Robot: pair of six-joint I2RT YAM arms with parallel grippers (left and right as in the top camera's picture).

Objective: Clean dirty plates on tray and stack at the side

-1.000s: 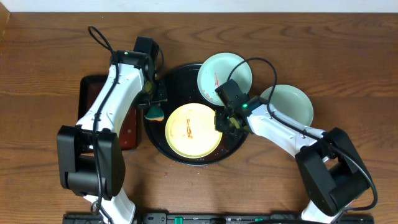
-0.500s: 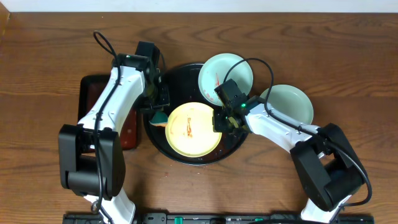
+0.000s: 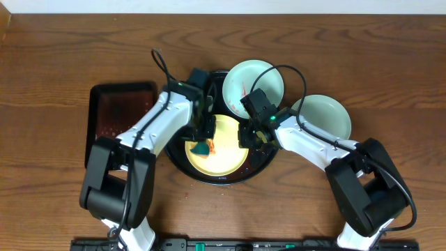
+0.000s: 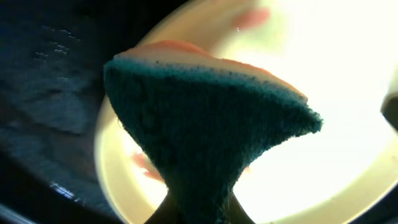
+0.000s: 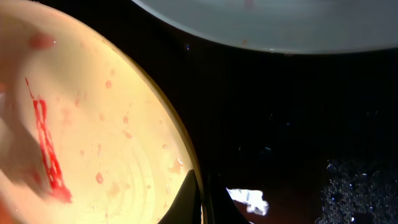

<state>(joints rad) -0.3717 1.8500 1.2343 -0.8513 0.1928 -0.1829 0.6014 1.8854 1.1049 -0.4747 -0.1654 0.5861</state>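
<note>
A pale yellow plate (image 3: 226,157) with red sauce smears lies in the round black tray (image 3: 174,155). A mint-green plate (image 3: 261,75) with a red smear rests on the tray's far right rim. A second mint-green plate (image 3: 327,115) lies on the wood (image 3: 390,77) to the right of the tray. My left gripper (image 3: 201,145) is shut on a green and orange sponge (image 4: 205,137) over the yellow plate (image 4: 348,93). My right gripper (image 5: 200,208) is shut on the right rim of the yellow plate (image 5: 106,130).
A rectangular black tray (image 3: 115,115) lies to the left of the round one. Both arms cross over the round tray. Bare wood lies at the back and the right front.
My left gripper has carried the sponge right, from the tray's left edge onto the yellow plate. My right gripper has stayed on the plate's rim.
</note>
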